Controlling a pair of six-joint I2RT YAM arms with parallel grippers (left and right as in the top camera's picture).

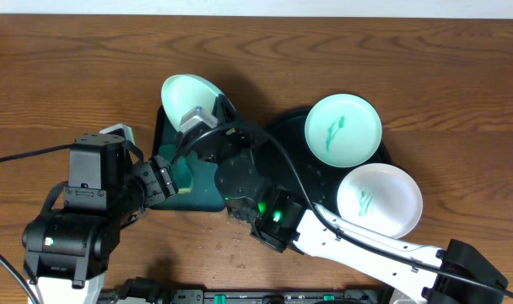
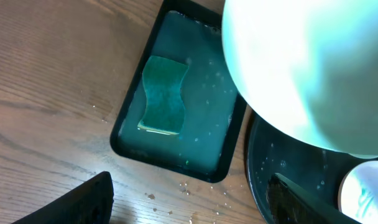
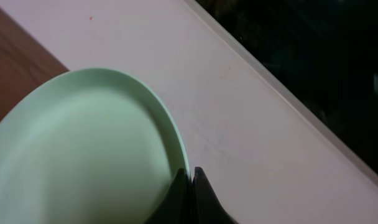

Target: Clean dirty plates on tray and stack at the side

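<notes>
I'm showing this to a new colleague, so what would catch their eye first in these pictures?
The right claw pinches the rim of the held plate, tilting it above the wet dark-green tray, where a sponge lies. To the right, the far plate and the near plate, both smeared teal, sit on the black round tray.

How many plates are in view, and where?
3. The held plate, rim pinched by the right gripper, tilts over the green tray; the upper smeared plate and lower smeared plate lie on the black tray. None seems hidden.
</notes>
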